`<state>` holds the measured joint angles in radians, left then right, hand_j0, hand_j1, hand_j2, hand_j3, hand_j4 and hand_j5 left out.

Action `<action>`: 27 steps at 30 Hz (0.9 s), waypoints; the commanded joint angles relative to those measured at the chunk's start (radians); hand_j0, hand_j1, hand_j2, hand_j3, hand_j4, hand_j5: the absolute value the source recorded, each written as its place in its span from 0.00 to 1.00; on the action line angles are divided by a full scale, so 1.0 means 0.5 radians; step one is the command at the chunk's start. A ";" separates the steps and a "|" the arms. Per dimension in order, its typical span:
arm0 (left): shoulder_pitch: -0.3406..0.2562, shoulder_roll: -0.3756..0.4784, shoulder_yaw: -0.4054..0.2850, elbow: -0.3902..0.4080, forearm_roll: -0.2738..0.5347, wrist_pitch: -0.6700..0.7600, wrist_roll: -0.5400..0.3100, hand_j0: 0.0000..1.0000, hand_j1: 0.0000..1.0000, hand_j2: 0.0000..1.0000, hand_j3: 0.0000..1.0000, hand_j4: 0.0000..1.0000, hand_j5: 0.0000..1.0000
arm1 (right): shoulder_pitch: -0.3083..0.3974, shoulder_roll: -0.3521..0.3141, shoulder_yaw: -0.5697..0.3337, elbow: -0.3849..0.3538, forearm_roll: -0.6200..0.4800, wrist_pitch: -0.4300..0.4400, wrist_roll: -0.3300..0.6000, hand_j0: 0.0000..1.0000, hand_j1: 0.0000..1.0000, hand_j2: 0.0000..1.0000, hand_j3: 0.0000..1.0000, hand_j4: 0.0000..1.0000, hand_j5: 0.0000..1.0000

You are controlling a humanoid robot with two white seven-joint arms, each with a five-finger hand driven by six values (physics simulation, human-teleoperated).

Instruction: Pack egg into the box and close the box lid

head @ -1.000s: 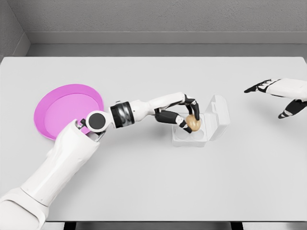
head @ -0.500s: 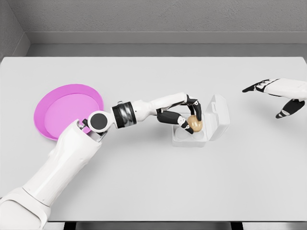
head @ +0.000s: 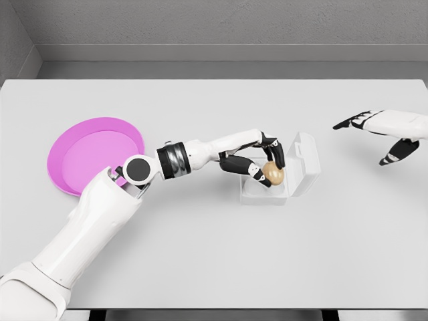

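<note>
Lowering egg (head: 272, 174) into box (head: 266, 190), right of the table's (head: 214, 254) middle, egg sitting at the far right cell by the look of it, pinched between the curled fingers of left hand (head: 261, 162). Judging placement step as in hand and nearly finished: egg appearing level with the rim, not clearly seated. Standing open and tilted back on the box's right side, lid (head: 306, 162), hinge edge toward the table's right edge. Calling next, probably, for easing the fingers apart without dragging the egg out, then lifting clear before swinging the lid over leftward. Hovering well apart near the table's right edge, right hand (head: 384, 130), fingers spread and gripping nothing; likely candidate for the lid, though only a guess. Lying toward the left edge, pink plate (head: 93, 152), partly covered by the left forearm.

Hiding the egg's underside and the cell floor: fingertips and box wall, so contact with the cell not checkable. Blending into the white table, the box's cell dividers, hard to count. Cutting off at the frame's right edge, the right wrist.
</note>
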<state>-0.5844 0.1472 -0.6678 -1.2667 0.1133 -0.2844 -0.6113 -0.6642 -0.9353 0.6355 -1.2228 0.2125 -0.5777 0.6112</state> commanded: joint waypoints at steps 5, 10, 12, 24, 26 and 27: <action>0.006 0.003 0.001 -0.004 0.016 0.001 0.001 0.50 0.50 0.50 0.50 0.50 0.50 | -0.003 0.005 -0.004 0.010 -0.008 0.005 -0.001 1.00 1.00 1.00 1.00 1.00 1.00; 0.012 0.006 0.001 -0.010 0.019 -0.002 0.001 0.56 0.56 0.56 0.56 0.56 0.56 | -0.003 0.005 -0.004 0.010 -0.005 0.008 -0.001 1.00 1.00 1.00 1.00 1.00 1.00; 0.012 0.006 0.001 -0.013 0.016 -0.005 0.001 0.62 0.62 0.62 0.62 0.62 0.62 | -0.003 0.005 -0.007 0.010 -0.005 0.008 -0.001 1.00 1.00 1.00 1.00 1.00 1.00; 0.015 0.049 0.023 -0.108 0.034 -0.011 0.001 0.84 0.84 0.84 0.84 0.84 0.84 | 0.000 0.005 -0.004 0.010 -0.005 0.008 -0.001 1.00 1.00 1.00 1.00 1.00 1.00; 0.012 0.092 0.023 -0.166 0.040 -0.011 0.001 0.90 0.90 0.90 0.90 0.90 0.90 | 0.000 0.002 -0.001 0.010 -0.005 -0.001 -0.001 1.00 1.00 1.00 1.00 1.00 1.00; 0.012 0.114 0.023 -0.173 0.040 -0.011 0.001 0.93 0.93 0.93 0.93 0.93 0.93 | 0.003 0.005 0.002 0.010 -0.005 -0.007 -0.001 1.00 1.00 1.00 1.00 1.00 1.00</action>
<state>-0.5783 0.1862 -0.6575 -1.3351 0.1238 -0.2908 -0.6111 -0.6627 -0.9320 0.6354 -1.2181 0.2157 -0.5801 0.6112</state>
